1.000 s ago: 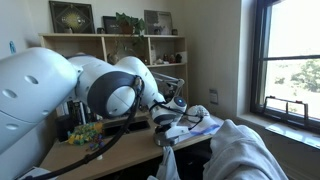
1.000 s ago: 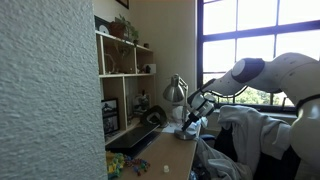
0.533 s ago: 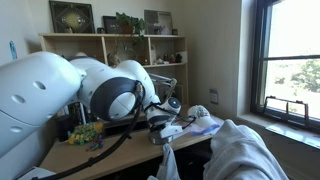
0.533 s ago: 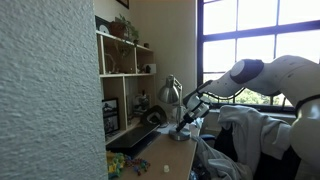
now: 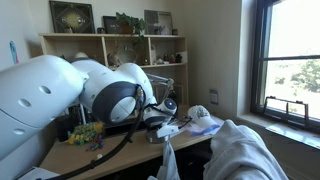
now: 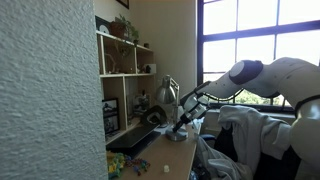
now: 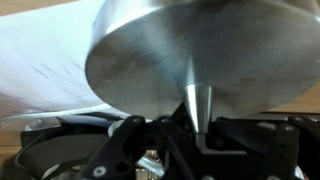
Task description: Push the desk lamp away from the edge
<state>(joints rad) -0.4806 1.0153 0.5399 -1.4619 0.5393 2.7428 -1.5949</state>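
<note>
The desk lamp (image 6: pixel 170 92) is silver-grey, with a cone shade, a thin arm and a round flat base (image 6: pixel 179 134) on the tan desk. It stands near the desk's front edge (image 6: pixel 196 150). My gripper (image 6: pixel 190 112) is low beside the lamp's stem. In the wrist view the base (image 7: pixel 190 45) fills the frame, and my gripper (image 7: pixel 193 128) has a finger tight on each side of the stem. In an exterior view my own arm hides most of the lamp, and the gripper (image 5: pixel 167 120) and the lamp's base show above the edge (image 5: pixel 130 156).
A wooden shelf unit (image 5: pixel 110 45) stands at the back of the desk. A chair draped in white cloth (image 5: pixel 240 150) sits at the front edge. A keyboard (image 6: pixel 135 138) and white papers (image 7: pixel 40 60) lie on the desk. A window (image 5: pixel 295 60) is on the side wall.
The gripper and the lamp have slid together a little across the desk, away from the front edge and the chair, toward the shelf side.
</note>
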